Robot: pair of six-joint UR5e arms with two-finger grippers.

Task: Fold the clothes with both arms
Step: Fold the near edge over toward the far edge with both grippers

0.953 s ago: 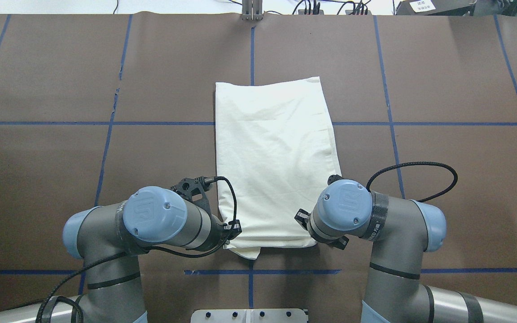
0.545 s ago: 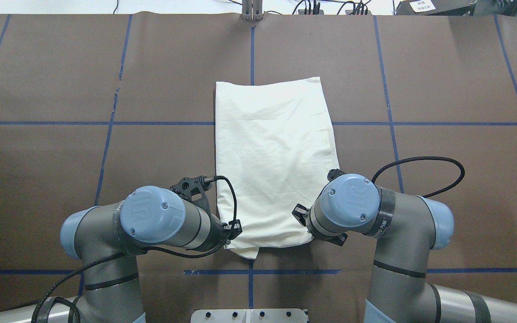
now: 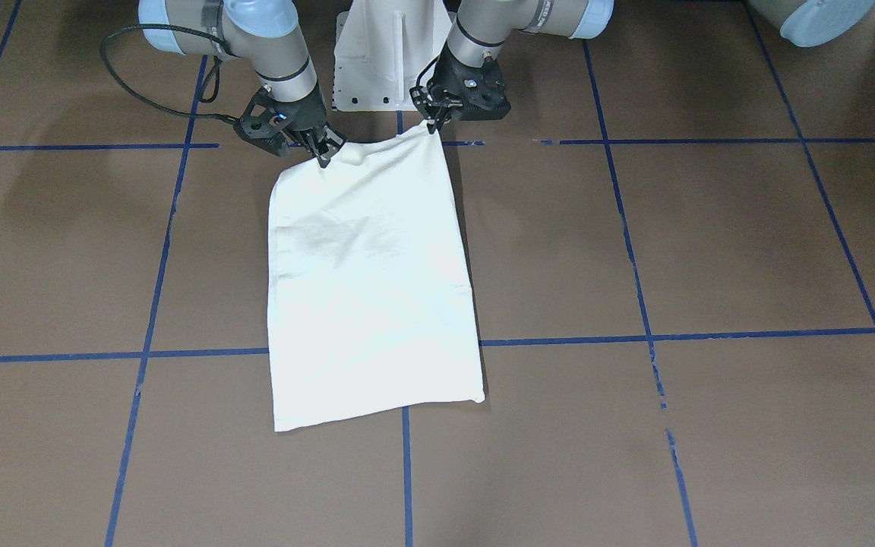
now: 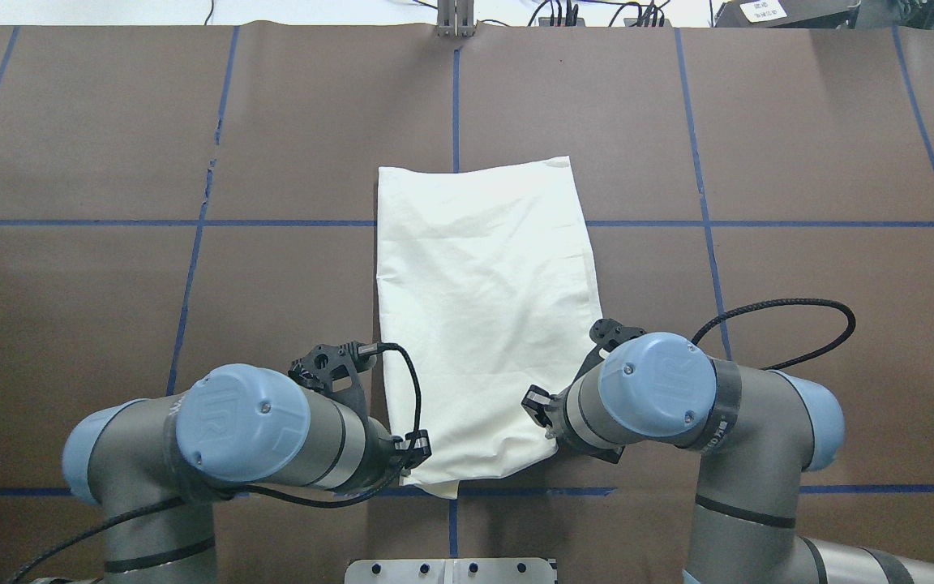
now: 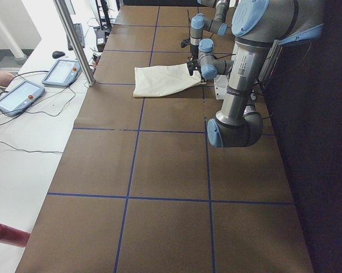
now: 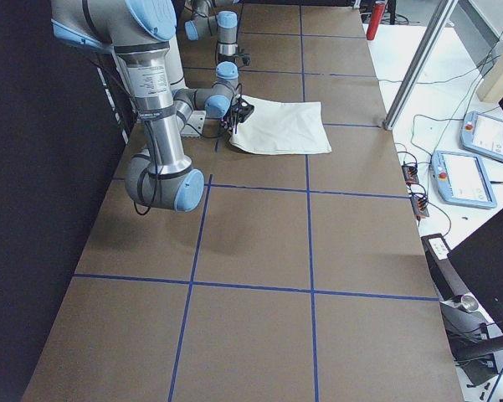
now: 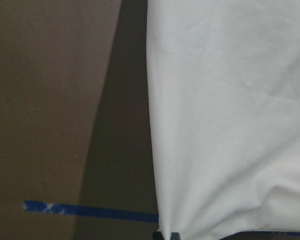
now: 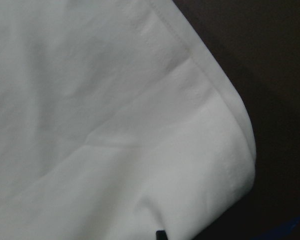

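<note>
Shirt (image 4: 483, 324) sits pretty much dead centre on the table (image 4: 110, 122), plain cream side up, straddling the middle blue tape line (image 4: 455, 105). Its near end is right up by the robot's base.

Progress-wise, it looks like the first half of the job is already done. No sleeves are sticking out anywhere and the whole thing is one long narrow rectangle, so the sides are probably tucked in. What seems to be left is the crosswise fold, meaning the near end gets carried over toward the far end, maybe more than once.

The arms look set up for exactly that. The left fingers (image 3: 432, 121) are pinched together on one near corner and the right fingers (image 3: 323, 152) are clamped on the other. In the front-facing view that near edge looks pulled up a bit off the table, while the rest lies flat with a few soft creases.

The long axis runs straight away from the robot, near to far, with the far end leaning just slightly toward the robot's left. The right wrist view shows a stitched hem at the held corner. Neck end or bottom end, though? Can't tell, since no neckline or print shows in any view.
</note>
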